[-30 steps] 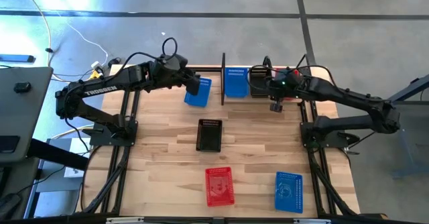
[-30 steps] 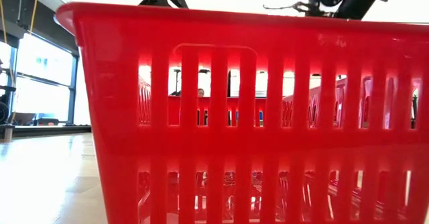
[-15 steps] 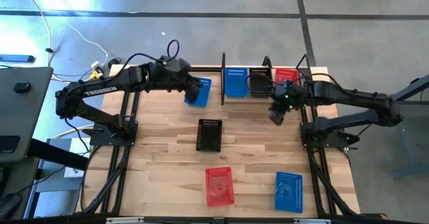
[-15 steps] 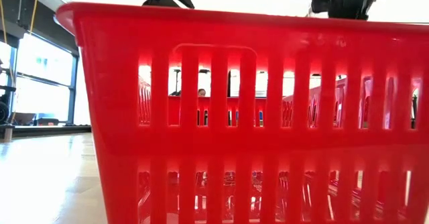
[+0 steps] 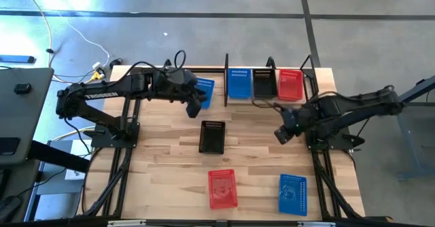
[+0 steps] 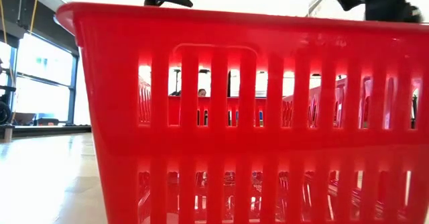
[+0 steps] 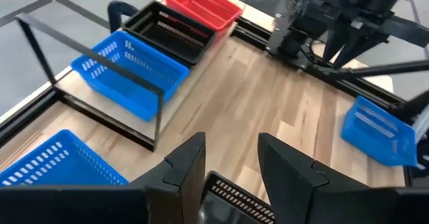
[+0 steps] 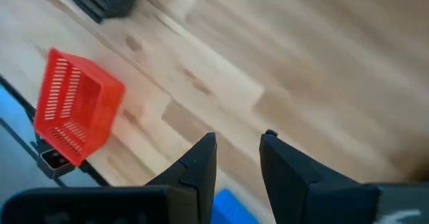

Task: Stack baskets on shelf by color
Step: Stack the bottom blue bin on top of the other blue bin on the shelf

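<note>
The shelf (image 5: 226, 77) stands at the table's far edge with a blue basket (image 5: 239, 83), a black one (image 5: 264, 83) and a red one (image 5: 290, 84) side by side in it. Another blue basket (image 5: 205, 86) sits on the table left of the shelf. A black basket (image 5: 212, 136) lies at the table's middle, and a red basket (image 5: 223, 188) and a blue basket (image 5: 293, 194) lie near the near edge. My left gripper (image 5: 194, 105) hovers open between the left blue basket and the middle black basket (image 7: 234, 197). My right gripper (image 5: 282, 133) hangs open over bare wood, right of the black basket.
The shelf's thin posts (image 7: 157, 110) stand close beside my left gripper (image 7: 231, 163). In the low view the near red basket (image 6: 234, 117) fills almost the whole picture. Bare wood lies around the middle black basket and under my right gripper (image 8: 238, 150).
My right gripper has drawn back from the shelf toward the near edge, and the red basket now shows in the shelf's right place. My left gripper has moved off the blue basket left of the shelf, toward the near edge and the middle black basket.
</note>
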`<action>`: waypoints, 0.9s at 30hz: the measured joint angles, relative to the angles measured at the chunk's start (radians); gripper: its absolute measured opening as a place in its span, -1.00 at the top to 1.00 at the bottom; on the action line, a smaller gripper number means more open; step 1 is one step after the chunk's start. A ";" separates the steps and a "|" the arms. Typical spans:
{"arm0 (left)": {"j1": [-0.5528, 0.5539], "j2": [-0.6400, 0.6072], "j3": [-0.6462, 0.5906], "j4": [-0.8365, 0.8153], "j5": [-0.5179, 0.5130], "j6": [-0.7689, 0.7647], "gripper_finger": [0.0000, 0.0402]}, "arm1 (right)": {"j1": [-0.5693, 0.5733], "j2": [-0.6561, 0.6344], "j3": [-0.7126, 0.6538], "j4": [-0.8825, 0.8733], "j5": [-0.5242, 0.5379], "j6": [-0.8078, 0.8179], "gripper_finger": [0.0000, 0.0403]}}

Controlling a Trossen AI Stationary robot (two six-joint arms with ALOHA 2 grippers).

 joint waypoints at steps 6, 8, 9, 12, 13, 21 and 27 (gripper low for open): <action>-0.047 0.000 0.000 0.000 -0.002 0.003 0.36 | 0.155 0.000 0.000 -0.033 0.000 0.304 0.50; -0.060 0.000 0.000 0.000 -0.003 0.003 0.36 | 0.199 0.001 0.000 -0.037 0.000 0.373 0.50; -0.067 0.000 0.000 0.000 -0.003 0.003 0.36 | 0.221 0.004 0.000 -0.045 0.000 0.405 0.50; -0.086 0.000 0.000 0.000 -0.003 0.002 0.36 | 0.283 0.016 -0.004 -0.075 0.000 0.495 0.50; -0.092 0.000 0.000 0.000 -0.003 0.002 0.36 | 0.305 0.021 -0.011 -0.079 0.000 0.523 0.50; -0.132 0.000 0.000 0.000 -0.003 0.000 0.36 | 0.485 0.111 -0.026 -0.079 -0.030 0.725 0.50; -0.145 0.000 0.000 0.000 -0.003 0.000 0.36 | 0.612 0.196 -0.026 -0.043 -0.046 0.903 0.50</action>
